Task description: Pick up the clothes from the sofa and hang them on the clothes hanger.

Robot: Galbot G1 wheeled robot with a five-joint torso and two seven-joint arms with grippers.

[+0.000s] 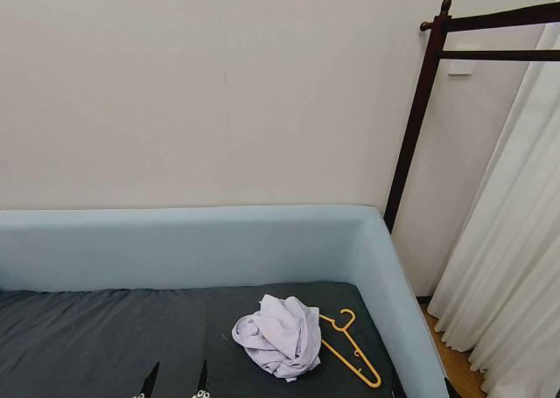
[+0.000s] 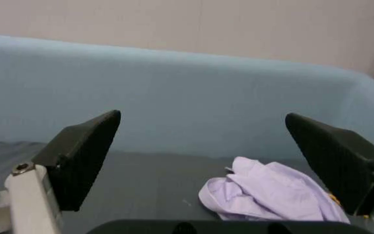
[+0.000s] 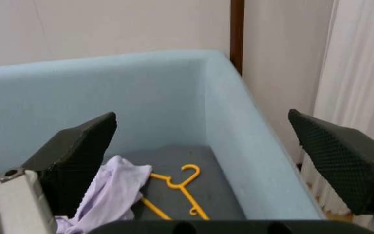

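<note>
A crumpled lavender garment (image 1: pixel 277 335) lies on the sofa's dark grey seat (image 1: pixel 105 341), close to the right armrest. A yellow plastic hanger (image 1: pixel 352 347) rests flat just to its right. My left gripper (image 1: pixel 177 384) hovers open low over the seat, left of the garment, with only its two fingertips (image 1: pixel 203 380) showing. From the left wrist, the open gripper (image 2: pixel 206 161) faces the garment (image 2: pixel 265 195), with nothing between its fingers. My right gripper (image 3: pixel 206 161) is also open and holds nothing, in front of the garment (image 3: pixel 109 192) and the hanger (image 3: pixel 177 189).
The light blue sofa back (image 1: pixel 184 245) and right armrest (image 1: pixel 398 302) wall in the seat. A dark wooden clothes rack (image 1: pixel 418 109) stands behind the armrest, its top bar reaching right. White curtains (image 1: pixel 516 240) hang at the right, above wooden floor (image 1: pixel 457 365).
</note>
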